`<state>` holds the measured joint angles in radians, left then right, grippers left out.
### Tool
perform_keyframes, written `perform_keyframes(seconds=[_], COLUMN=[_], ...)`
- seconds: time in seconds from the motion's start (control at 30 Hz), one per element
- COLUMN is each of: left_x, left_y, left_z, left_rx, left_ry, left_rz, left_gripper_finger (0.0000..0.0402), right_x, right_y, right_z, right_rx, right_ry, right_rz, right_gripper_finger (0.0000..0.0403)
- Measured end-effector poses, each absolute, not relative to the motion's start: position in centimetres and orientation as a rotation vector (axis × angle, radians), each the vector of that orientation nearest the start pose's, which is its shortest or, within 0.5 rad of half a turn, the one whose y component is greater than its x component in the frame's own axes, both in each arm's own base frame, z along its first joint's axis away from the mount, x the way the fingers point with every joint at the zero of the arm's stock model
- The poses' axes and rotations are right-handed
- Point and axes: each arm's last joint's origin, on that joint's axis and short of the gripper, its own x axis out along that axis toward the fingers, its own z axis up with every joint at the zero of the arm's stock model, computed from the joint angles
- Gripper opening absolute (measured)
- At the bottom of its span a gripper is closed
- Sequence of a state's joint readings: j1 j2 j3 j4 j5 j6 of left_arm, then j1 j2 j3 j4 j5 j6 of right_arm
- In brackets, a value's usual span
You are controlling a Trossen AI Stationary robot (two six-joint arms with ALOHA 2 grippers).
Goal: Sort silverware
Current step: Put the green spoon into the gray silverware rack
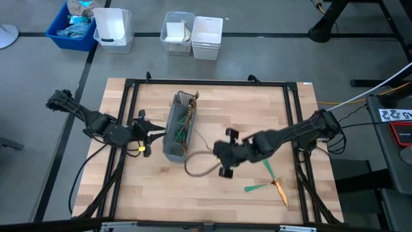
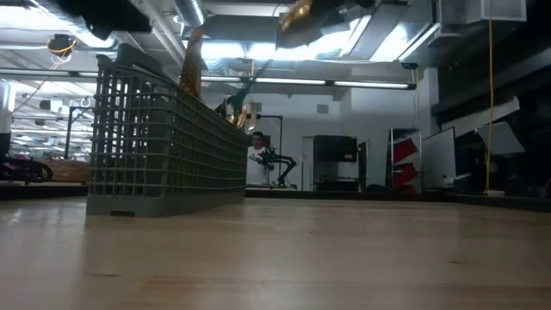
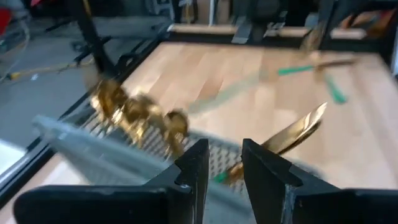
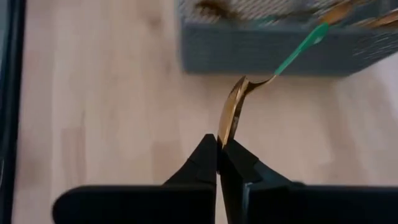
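Note:
A grey mesh caddy (image 1: pixel 177 127) stands at the table's middle, with silverware upright inside it, gold heads up (image 3: pixel 134 115). In the low view it stands at the left (image 2: pixel 164 146). My right gripper (image 4: pixel 219 144) hovers to the caddy's right (image 1: pixel 224 158), shut on a gold spoon with a teal handle (image 4: pixel 301 45). Two more teal-handled pieces (image 1: pixel 256 188) (image 1: pixel 278 185) lie flat on the wood near the right front. My left gripper (image 3: pixel 224 165) moves just left of the caddy (image 1: pixel 149 135), open, its fingers short of the caddy's wall. My right gripper pinches the spoon's gold bowl (image 4: pixel 229 118) edge-on between its two fingertips. The fingers slant down from the table's right side. The spoon sticks out ahead of them, handle end toward the caddy, lifted clear of the table.
Black frame rails (image 1: pixel 129 96) run along the table's left, far and right sides. Beyond the far edge stand a blue bin (image 1: pixel 72 29) and white bins (image 1: pixel 114 29) (image 1: pixel 207 37). A person (image 2: pixel 256 159) stands far back in the room. Bare wood lies in front of the caddy.

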<state>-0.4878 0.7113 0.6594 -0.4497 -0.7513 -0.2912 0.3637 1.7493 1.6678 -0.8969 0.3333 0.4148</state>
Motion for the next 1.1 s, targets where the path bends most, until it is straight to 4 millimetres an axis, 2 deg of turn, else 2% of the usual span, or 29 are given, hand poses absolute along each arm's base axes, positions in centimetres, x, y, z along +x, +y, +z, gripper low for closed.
perform_keyframes(seconds=[0.13, 0.23, 0.5, 0.7, 0.87, 1.1], left_x=[13.5, 13.3, 13.4, 13.4, 13.3, 13.2], left_y=[-4.4, -3.9, -3.4, -3.2, -3.2, -3.1], left_z=[27.3, 27.0, 26.9, 26.8, 26.7, 26.6], left_rx=[0.012, 0.017, 0.025, 0.035, 0.048, 0.054], left_ry=[0.433, 0.452, 0.466, 0.47, 0.488, 0.497], left_rz=[0.388, 0.452, 0.498, 0.507, 0.509, 0.51], left_gripper_finger=[0.0088, 0.0088, 0.0088, 0.0088, 0.0088, 0.0088], right_x=[35.4, 36.0, 37.8, 37.8, 37.7, 39.2], right_y=[10.1, 8.0, 0.4, -4.1, -5.6, -5.3], right_z=[35.2, 36.4, 37.2, 37.5, 37.4, 36.6], right_rx=[0.097, 0.153, 0.444, 0.671, 0.782, 0.85], right_ry=[0.847, 0.816, 0.738, 0.714, 0.731, 0.732], right_rz=[-0.211, -0.232, -0.167, -0.122, -0.071, 0.064], right_gripper_finger=[0.0006, 0.0005, 0.0006, 0.0004, 0.0005, 0.0006])
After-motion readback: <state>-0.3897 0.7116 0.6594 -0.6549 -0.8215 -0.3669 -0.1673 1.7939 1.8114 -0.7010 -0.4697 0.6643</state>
